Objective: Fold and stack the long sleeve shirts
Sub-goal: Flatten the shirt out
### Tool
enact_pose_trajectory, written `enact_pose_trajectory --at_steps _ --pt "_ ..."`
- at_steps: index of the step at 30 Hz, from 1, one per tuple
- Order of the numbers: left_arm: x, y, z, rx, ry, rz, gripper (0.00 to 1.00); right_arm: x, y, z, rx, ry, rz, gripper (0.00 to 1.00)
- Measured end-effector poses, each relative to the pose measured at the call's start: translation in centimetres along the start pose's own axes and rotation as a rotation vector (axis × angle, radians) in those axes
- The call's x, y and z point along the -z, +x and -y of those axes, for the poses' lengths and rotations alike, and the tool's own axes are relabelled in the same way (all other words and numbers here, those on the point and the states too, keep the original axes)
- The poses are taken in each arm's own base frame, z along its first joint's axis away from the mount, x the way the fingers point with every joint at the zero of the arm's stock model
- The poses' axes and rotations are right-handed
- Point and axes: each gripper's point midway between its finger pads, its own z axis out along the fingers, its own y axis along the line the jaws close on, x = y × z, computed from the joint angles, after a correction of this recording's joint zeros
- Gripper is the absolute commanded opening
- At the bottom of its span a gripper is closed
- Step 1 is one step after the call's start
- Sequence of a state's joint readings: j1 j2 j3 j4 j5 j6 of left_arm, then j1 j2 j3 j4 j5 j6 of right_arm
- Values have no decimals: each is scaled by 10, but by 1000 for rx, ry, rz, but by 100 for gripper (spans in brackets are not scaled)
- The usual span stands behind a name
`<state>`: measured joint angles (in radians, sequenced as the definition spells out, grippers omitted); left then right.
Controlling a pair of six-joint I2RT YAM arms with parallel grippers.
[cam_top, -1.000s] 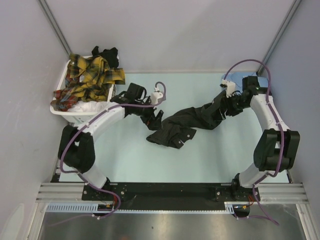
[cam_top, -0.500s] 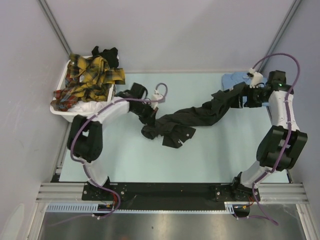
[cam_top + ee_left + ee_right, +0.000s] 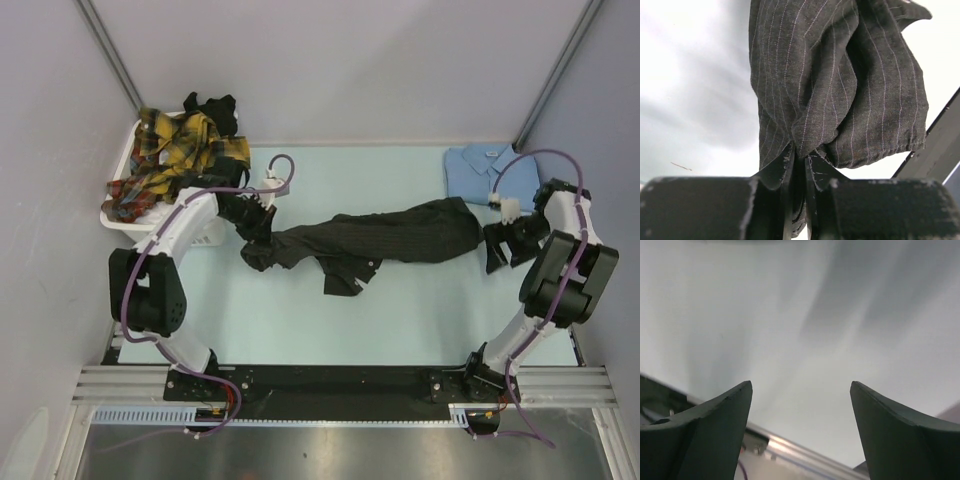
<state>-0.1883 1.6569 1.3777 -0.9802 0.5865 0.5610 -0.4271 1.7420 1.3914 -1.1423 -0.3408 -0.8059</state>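
Left fingers (image 3: 771, 200) are pinching the pinstriped shirt (image 3: 380, 238) by its bunched edge; right fingers (image 3: 720, 425), hanging wide and empty, need its opposite end to spread it flat.

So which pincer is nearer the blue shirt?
Right. The right pincer sits just in front of the blue shirt; the left pincer is far across, clamped on the black shirt.

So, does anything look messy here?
Yes. The black pinstriped shirt lies crumpled and twisted across the table, one end pinched in the left fingers. Plaid shirts spill over the rim of the white basket.
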Motion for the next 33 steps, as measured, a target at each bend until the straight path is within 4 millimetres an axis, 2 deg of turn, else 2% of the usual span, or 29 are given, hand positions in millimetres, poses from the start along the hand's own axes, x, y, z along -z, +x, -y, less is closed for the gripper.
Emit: enact_pose_trajectory --at_steps 1,3,5,6,9,11,13,16,17,18,21,22,25,27,31,33 --pt "-2 1 -2 9 -4 -3 13 -13 23 -4 3 -53 -102 82" --pt "-6 -2 -6 29 -11 6 10 -24 43 -7 1 -105 -185 78" --pt "-9 -5 -9 46 -11 13 11 -32 60 -12 27 -168 -267 77" --pt "-11 -7 -11 50 -10 17 17 -33 63 -13 45 -184 -279 77" --pt "-13 -8 -10 21 6 17 19 -27 56 -16 106 -205 -254 77" --pt "-10 -6 -7 -61 11 18 17 -17 37 -16 141 -193 -195 75" --pt "-6 6 0 -174 -6 -1 18 -4 9 -18 170 -168 -102 73" --pt "-1 33 19 -379 -25 -65 34 11 -40 -26 215 -132 46 73" --pt "-1 42 26 -459 -30 -93 38 14 -61 -30 247 -111 104 73" --pt "-1 49 33 -523 -25 -115 46 14 -77 -34 273 -101 141 74" --pt "-8 72 51 -700 -9 -193 61 9 -138 -62 401 -81 248 79" --pt "-10 74 53 -722 -5 -206 63 5 -154 -71 440 -84 273 80" --pt "-10 67 47 -689 -41 -195 66 -18 -202 -101 550 -104 329 82" --pt "-8 47 36 -592 -68 -164 70 -41 -223 -116 593 -123 340 82" --pt "-16 -1 3 -404 -117 -67 71 -83 -239 -122 607 -154 317 78" --pt "-25 -4 -6 -322 -105 -58 71 -97 -239 -120 604 -162 300 75"
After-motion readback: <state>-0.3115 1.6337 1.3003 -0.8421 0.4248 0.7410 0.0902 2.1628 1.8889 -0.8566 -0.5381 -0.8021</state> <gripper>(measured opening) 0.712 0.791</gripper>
